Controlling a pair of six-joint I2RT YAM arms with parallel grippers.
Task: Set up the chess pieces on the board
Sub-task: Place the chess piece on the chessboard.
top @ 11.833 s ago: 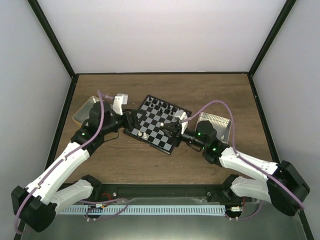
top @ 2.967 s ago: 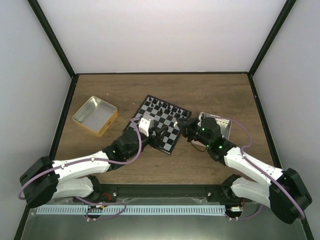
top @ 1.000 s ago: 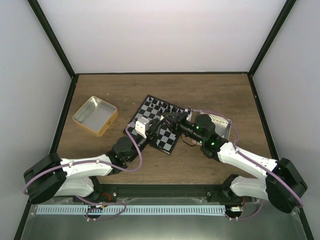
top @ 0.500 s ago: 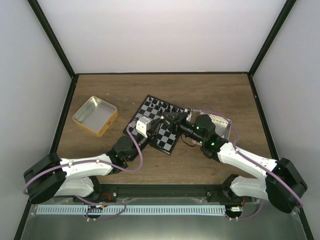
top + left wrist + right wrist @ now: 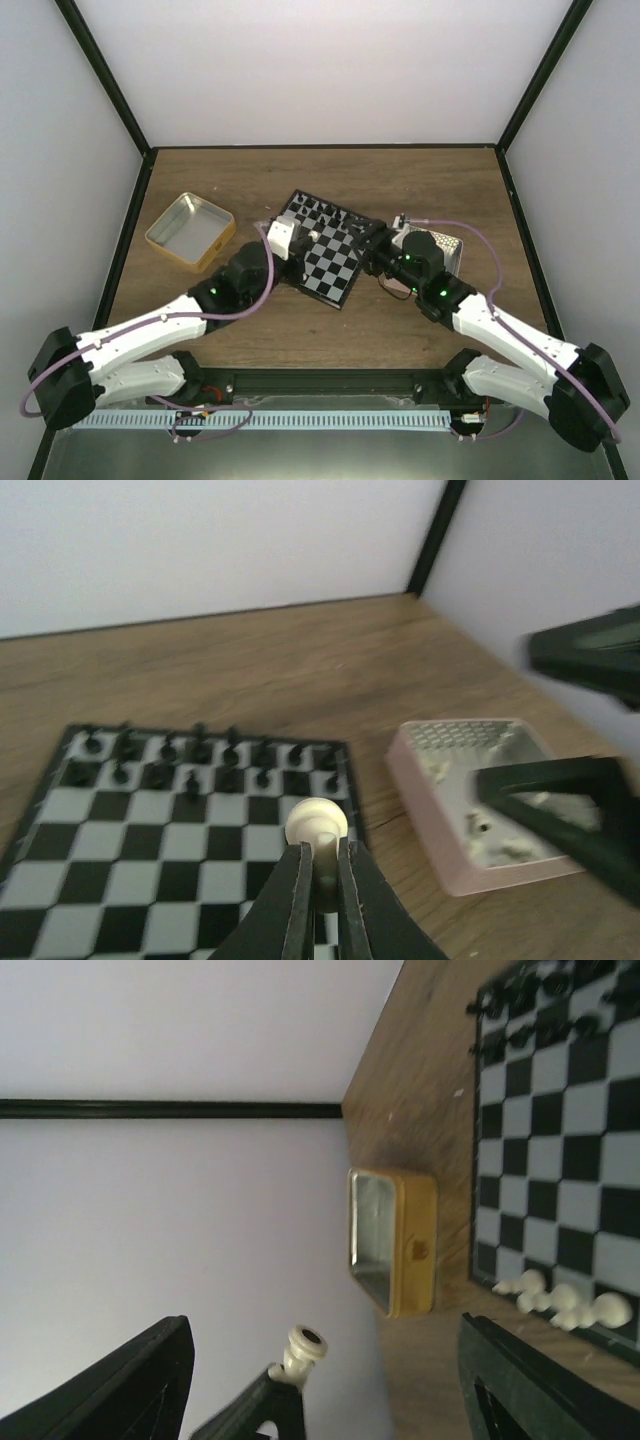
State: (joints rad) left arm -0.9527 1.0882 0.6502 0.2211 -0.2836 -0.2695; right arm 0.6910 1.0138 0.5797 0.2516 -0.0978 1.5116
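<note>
Two far rows: filled by black pieces (image 5: 190, 750) on the board (image 5: 100, 875).
Left gripper (image 5: 319, 865): clamped on a cream-white piece (image 5: 317, 823), held over the board.
Right gripper (image 5: 372, 242): jaws spread wide, nothing held.
Near edge: several white pieces (image 5: 565, 1300) are stood.

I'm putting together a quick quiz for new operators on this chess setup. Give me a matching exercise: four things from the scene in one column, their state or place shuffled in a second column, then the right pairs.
Things:
1. left claw
2. right claw
3. yellow-sided tin
4. pink tray

States or places:
A. jaws wide apart, nothing between them
B. right of the board in the top view
C. shut on a cream-white chess piece
D. left of the board in the top view

Pairs: 1-C, 2-A, 3-D, 4-B
</note>
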